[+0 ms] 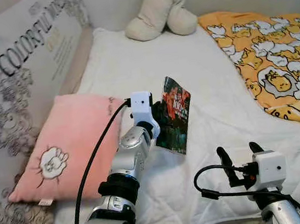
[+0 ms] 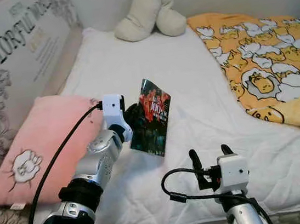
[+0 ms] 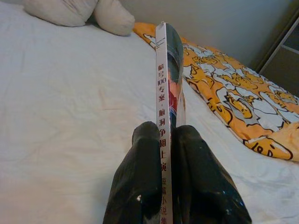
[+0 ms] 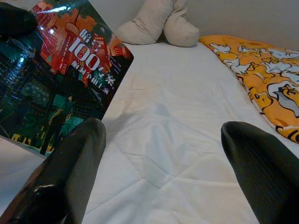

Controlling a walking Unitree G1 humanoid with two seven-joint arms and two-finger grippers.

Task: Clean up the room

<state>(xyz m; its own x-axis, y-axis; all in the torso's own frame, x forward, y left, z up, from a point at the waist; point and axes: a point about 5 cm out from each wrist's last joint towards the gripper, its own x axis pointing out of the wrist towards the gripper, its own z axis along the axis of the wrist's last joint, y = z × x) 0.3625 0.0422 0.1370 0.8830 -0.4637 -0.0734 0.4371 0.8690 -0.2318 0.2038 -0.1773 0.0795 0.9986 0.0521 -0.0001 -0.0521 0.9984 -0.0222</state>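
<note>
A thin book (image 1: 176,114) with a dark red-and-teal cover is held upright above the white bed (image 1: 133,70). My left gripper (image 1: 160,123) is shut on it, and in the left wrist view its spine (image 3: 162,116) stands edge-on between the two black fingers (image 3: 140,182). The cover (image 4: 60,70) also faces the right wrist camera. My right gripper (image 1: 240,156) is open, low near the bed's front edge, to the right of the book, with nothing between its fingers (image 4: 70,172).
A pink cushion (image 1: 65,142) lies at the left of the bed beside a large printed pillow (image 1: 11,69). A beige plush (image 1: 161,11) sits at the far end. An orange patterned blanket (image 1: 270,57) covers the right side.
</note>
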